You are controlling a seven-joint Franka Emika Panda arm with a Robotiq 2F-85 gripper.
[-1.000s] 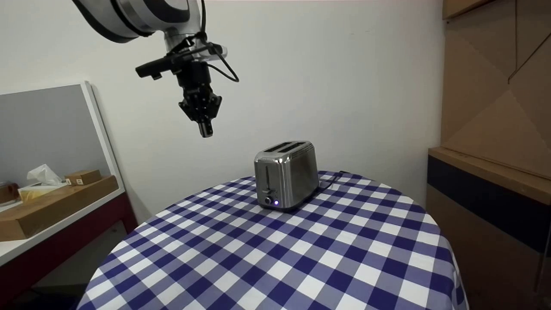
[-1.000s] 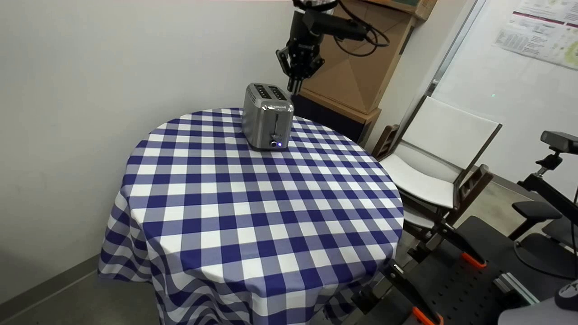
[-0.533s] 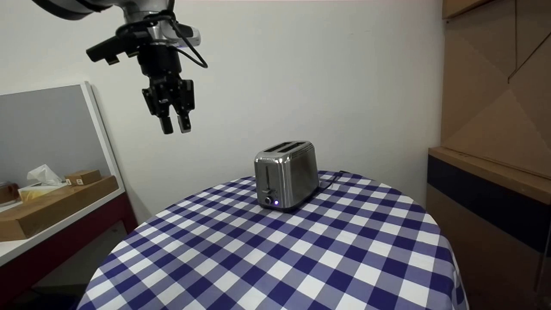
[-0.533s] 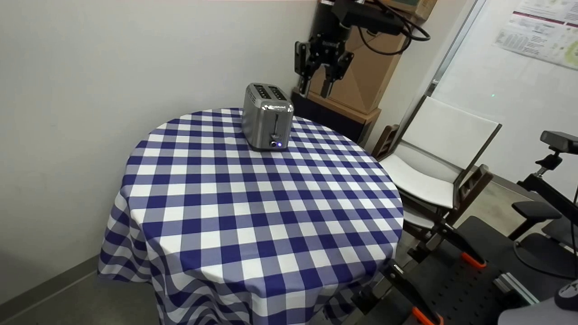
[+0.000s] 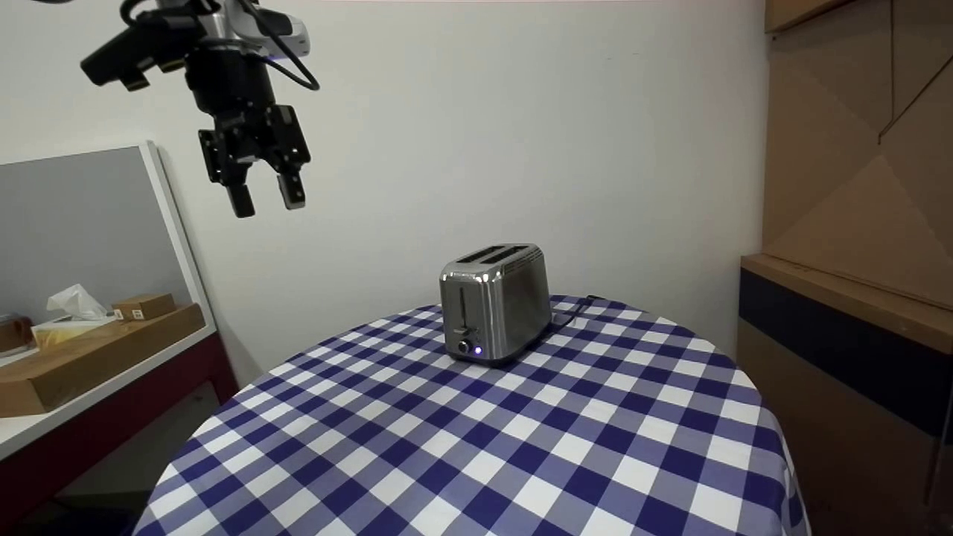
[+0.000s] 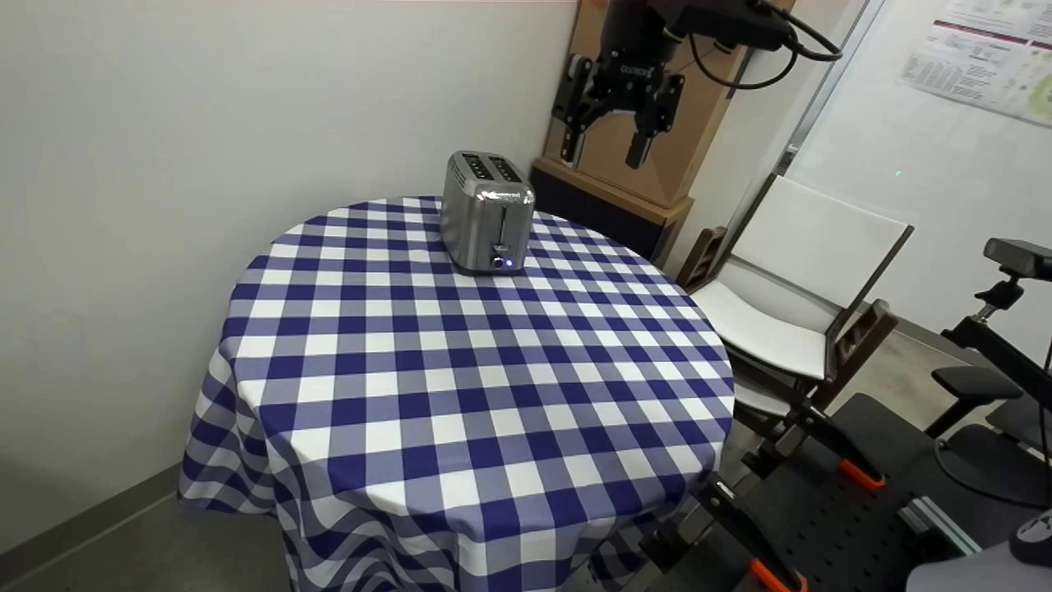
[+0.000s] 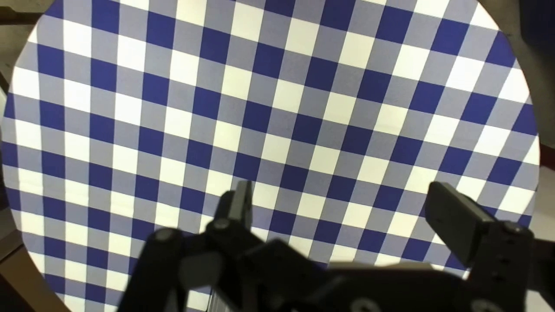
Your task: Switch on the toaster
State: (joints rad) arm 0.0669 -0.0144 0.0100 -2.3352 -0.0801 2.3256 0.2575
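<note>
And the gripper (image 5: pixel 266 199) has pulled farther from the toaster (image 5: pixel 514 309) in the last second, its fingers (image 5: pixel 292 191), pressed together back then, now parted wide. The arm (image 5: pixel 223 26) above it is sliced off by the top of both exterior views, and in the wrist view the gripper's own blurred bulk blocks the bottom, where a shiny sliver (image 7: pixel 217 303) beside it is too small to name. Over to the toaster: upright, well apart from the gripper, towards the back of the round surface (image 6: pixel 460 370), the end with the lever (image 5: pixel 463 331) facing the cameras in both exterior views, long axis running back from there. That lever sits low in its track, a violet-blue light (image 5: pixel 478 350) glows just below, and the far end is out of sight, a dark cord (image 5: pixel 572 318) trailing off behind, tough to follow. Blue and white checks all over the cloth (image 5: pixel 417 454), folds tumbling down the side. Behind it, a pale wall (image 5: pixel 633 149); further round, tall cardboard (image 5: pixel 841 171), a white chair (image 6: pixel 814 238), a long brown box (image 5: pixel 112 360) beside some tissues (image 5: pixel 78 304), and a poster (image 6: pixel 982 66) cut by the frame, its print unreadable.
</note>
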